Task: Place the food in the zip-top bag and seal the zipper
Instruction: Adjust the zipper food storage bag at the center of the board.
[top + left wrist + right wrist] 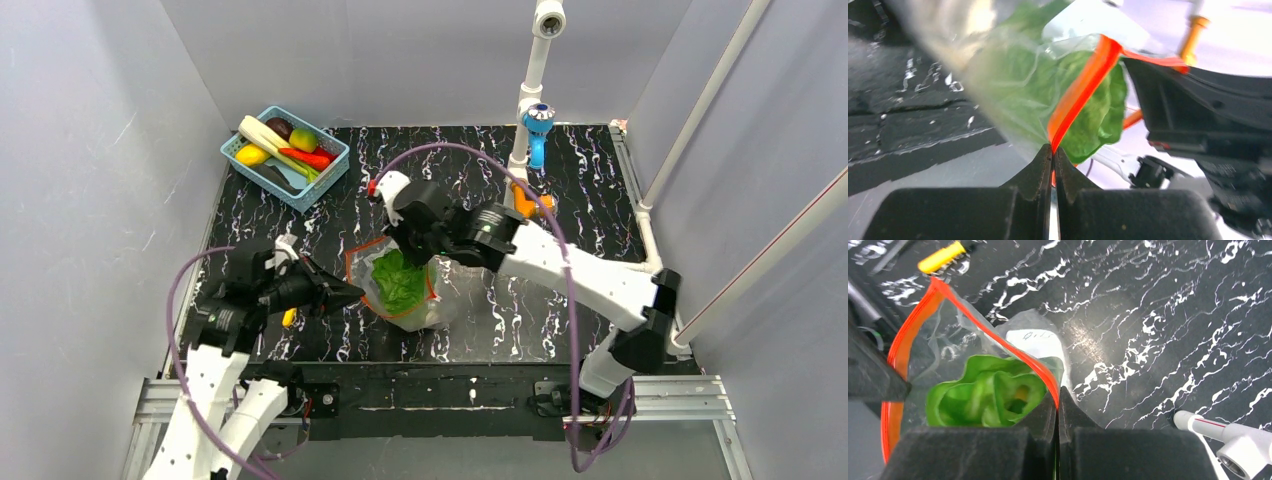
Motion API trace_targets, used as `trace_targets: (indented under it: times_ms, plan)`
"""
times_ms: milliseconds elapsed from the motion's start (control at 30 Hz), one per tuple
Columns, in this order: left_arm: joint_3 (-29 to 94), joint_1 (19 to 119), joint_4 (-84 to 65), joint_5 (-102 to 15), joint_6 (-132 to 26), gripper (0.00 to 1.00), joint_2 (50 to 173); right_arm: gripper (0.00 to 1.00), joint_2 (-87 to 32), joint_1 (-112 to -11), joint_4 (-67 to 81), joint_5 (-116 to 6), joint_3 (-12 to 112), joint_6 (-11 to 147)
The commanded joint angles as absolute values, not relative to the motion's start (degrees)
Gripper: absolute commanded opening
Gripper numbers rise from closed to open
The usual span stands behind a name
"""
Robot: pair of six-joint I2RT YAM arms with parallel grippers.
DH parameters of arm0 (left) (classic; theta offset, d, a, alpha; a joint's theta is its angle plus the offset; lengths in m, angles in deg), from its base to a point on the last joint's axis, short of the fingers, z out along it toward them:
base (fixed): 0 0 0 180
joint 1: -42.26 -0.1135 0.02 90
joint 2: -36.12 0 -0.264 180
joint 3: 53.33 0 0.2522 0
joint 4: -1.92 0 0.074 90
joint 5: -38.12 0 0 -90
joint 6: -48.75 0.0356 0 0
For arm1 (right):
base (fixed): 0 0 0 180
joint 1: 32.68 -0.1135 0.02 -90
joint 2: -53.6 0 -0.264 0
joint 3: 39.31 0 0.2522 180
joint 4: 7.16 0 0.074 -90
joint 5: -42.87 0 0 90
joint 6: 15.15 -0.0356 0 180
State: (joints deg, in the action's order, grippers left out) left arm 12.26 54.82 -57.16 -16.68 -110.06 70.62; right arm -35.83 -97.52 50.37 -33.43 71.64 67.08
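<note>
Grippers: two, left [1053, 150] and right [1058, 395]. Zip-top bag [445, 300]: one. Lettuce [398, 280]: one. Blue basket [325, 182]: one, far-left corner. It holds one white leek [262, 138], one red chili [310, 158] and two yellowish fruits [250, 155]. A dark item or two sit among them, count unclear.

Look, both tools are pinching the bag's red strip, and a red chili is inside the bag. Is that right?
Not quite. The left tool and right tool do pinch the red strip of the bag, but inside is the green lettuce, not a chili. The right wrist view shows it.
</note>
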Motion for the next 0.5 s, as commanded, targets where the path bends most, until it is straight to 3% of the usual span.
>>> trace_targets:
  times_ms: [0,233,467]
  plan:
    - [9.3,54.9,-55.2,-14.1,-109.9,0.0,74.2,0.01,-43.2,-97.0,52.1,-28.6,75.3,66.3]
    - [20.9,54.9,-57.7,-15.6,-111.3,0.0,73.3,0.01,-36.5,-98.0,52.9,-32.0,77.2,67.6]
    - [5.9,54.9,-55.1,-15.1,-112.0,0.0,68.9,0.01,-37.0,-97.8,45.6,-34.0,68.5,65.3]
